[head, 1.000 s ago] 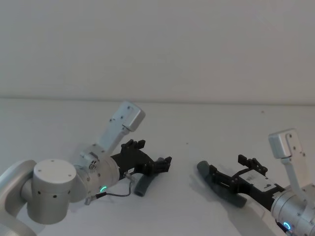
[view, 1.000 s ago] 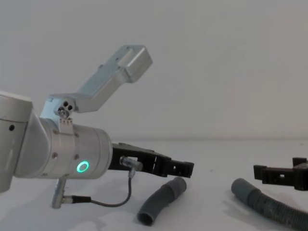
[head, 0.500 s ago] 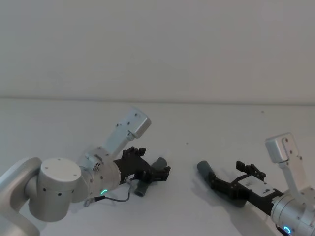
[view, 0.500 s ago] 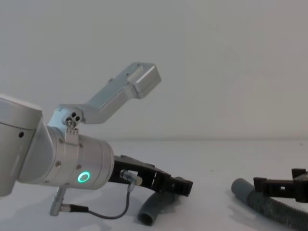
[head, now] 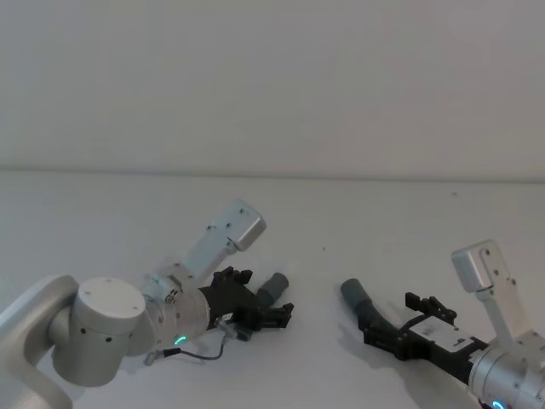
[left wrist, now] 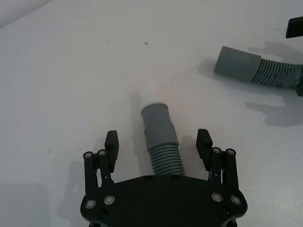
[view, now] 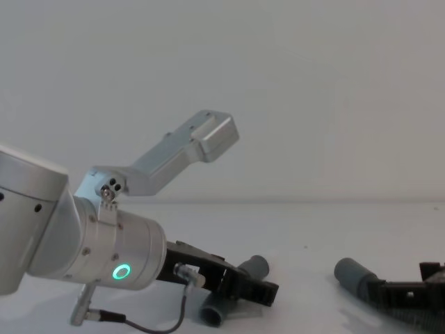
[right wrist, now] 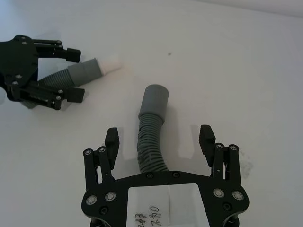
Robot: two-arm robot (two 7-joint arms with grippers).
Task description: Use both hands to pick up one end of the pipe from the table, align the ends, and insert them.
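1. Straddling the short curved tube (left wrist: 163, 153), the left pincer (left wrist: 157, 139) is spread wide. One finger sits on each side of the ribbed part with a gap on both sides, so nothing is gripped yet.
2. Same deal on the other arm: the right pincer (right wrist: 158, 134) is wide open around the corrugated hose (right wrist: 150, 144), flanking it a bit behind the cuff and not touching.
3. My guess on why they sit there: closing on the ribs leaves both smooth ends, the tube's cuff (left wrist: 156, 120) and the hose's cuff (right wrist: 154, 100), poking out past the fingertips and free to mate.
4. Both pieces lie flat on the white worktop (head: 102, 221). From the head view's middle, the tube is around 6 o'clock and the hose around 5 o'clock, well apart.
5. The tube's cuff aims roughly at 1 o'clock and the hose's at 10 o'clock, so they lean toward each other but aren't in line.
6. Looks like the next step is closing and lifting, then turning both to line up. That hose will probably flex, so alignment could wander.
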